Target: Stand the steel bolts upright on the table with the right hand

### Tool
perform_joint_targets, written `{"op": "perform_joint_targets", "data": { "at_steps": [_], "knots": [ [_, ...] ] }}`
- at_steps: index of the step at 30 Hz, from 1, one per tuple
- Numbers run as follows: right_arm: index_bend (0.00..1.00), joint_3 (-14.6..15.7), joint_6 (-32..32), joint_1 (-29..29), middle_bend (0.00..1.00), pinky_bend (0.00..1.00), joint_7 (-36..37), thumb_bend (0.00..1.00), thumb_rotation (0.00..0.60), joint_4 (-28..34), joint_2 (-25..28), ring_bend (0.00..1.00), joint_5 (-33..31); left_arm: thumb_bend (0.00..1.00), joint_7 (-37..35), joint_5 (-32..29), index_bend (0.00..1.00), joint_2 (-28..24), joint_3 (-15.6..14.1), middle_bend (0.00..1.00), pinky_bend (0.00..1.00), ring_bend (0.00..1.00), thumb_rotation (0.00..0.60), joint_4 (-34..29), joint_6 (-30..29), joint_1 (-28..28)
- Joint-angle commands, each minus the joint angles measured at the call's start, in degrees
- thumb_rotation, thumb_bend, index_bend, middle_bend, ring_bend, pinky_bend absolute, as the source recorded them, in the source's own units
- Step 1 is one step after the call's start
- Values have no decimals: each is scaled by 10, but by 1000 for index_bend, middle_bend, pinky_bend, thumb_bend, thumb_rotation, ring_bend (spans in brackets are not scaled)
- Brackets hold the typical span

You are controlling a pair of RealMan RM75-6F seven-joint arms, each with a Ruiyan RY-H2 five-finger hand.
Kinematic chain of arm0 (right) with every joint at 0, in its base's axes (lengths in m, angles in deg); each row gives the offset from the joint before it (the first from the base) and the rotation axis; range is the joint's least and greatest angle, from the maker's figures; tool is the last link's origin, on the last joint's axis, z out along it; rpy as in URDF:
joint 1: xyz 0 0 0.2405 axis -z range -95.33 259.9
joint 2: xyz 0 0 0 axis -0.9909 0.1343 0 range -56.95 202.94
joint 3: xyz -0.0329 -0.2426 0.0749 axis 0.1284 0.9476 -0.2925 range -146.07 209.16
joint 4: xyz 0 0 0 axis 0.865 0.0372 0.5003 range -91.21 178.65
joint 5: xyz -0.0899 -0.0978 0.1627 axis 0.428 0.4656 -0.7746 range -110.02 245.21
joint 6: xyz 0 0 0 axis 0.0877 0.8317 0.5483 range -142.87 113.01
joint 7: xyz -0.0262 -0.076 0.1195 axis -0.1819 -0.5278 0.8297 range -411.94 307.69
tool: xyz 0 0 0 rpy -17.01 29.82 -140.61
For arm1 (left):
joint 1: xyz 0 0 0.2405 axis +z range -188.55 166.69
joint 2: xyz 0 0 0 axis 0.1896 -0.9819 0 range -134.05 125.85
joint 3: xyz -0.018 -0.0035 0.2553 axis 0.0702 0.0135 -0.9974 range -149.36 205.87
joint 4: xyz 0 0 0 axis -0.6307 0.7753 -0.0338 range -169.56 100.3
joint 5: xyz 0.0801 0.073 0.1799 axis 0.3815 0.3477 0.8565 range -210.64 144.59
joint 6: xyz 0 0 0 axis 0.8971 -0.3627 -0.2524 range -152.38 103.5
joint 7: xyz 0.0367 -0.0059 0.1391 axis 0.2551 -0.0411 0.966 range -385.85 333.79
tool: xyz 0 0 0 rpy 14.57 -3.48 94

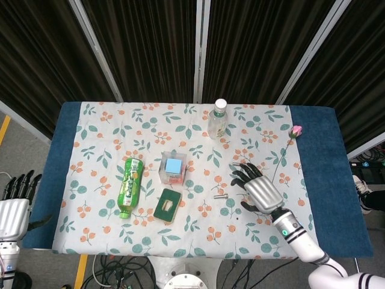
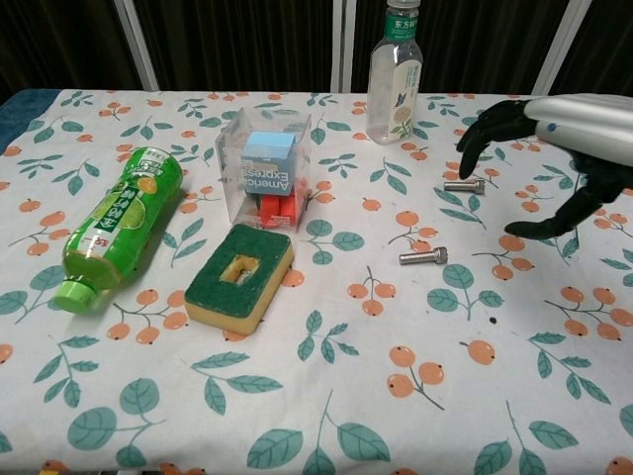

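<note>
Two steel bolts lie flat on the flowered cloth. The far bolt (image 2: 464,185) rests just below the fingertips (image 2: 473,148) of my right hand (image 2: 559,148), which hovers above it, open with fingers spread and nothing in it. The near bolt (image 2: 423,257) lies closer to the front, left of the thumb; in the head view this near bolt (image 1: 220,195) sits left of the right hand (image 1: 257,188). My left hand (image 1: 15,208) stays off the table's left edge, fingers apart and empty.
An upright clear bottle (image 2: 396,79) stands at the back. A green bottle (image 2: 119,223) lies on its side at the left. A clear box of cubes (image 2: 265,173) and a green sponge (image 2: 240,275) sit mid-table. A pink rose (image 2: 595,123) lies at the far right.
</note>
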Motion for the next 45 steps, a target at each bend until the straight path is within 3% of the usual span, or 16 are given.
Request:
{"op": "perform_joint_targets", "data": {
  "at_steps": [1, 8, 15, 31, 45],
  "knots": [
    [362, -13, 23, -48, 173, 0, -122, 153, 600, -29, -69, 0, -72, 60, -1, 0, 95, 0, 0, 0, 0, 0, 600, 1, 0, 1],
    [395, 2, 15, -86, 170, 0, -230, 205, 600, -81, -144, 0, -111, 60, -9, -2, 97, 1, -1, 0, 0, 0, 600, 7, -1, 4],
    [412, 17, 11, -101, 170, 0, -256, 206, 600, -124, -187, 0, -126, 60, -17, -5, 98, 4, -3, 0, 0, 0, 600, 16, -2, 9],
    [472, 41, -3, -104, 182, 0, -246, 291, 600, -123, -189, 0, -134, 60, -25, -6, 97, 7, 0, 0, 0, 0, 600, 24, -3, 12],
    [533, 43, -11, -107, 203, 0, -218, 342, 600, -123, -187, 0, -137, 60, -27, -9, 98, 11, 1, 0, 0, 0, 600, 29, 2, 11]
  ]
}}
